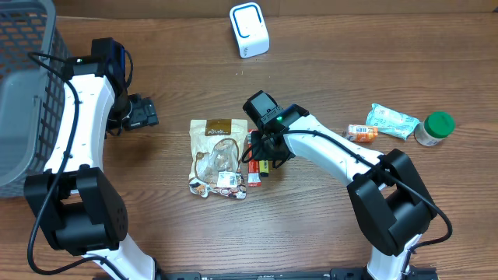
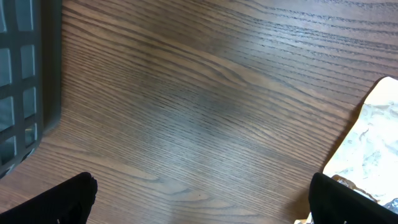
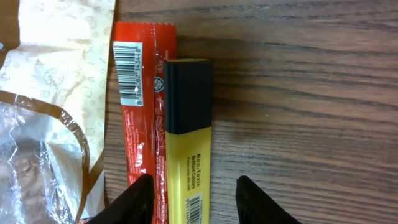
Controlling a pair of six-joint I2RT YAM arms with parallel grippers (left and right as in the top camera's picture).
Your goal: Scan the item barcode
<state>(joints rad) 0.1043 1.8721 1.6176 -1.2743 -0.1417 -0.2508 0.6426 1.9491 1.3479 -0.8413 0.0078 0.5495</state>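
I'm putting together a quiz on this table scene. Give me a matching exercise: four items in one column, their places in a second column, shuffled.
Items:
1. yellow highlighter
2. white scanner
3. green-lidded jar
4. grey basket

Places:
A. far right, overhead view
B. left edge, overhead view
C. between the fingers of the right gripper
D. top centre, overhead view

Pairs: 1-C, 2-D, 3-A, 4-B

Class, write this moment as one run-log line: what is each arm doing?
left jaws: open over wooden table | right jaws: closing around yellow black-capped plastic highlighter | beside it: red foil wrapper, barcode up
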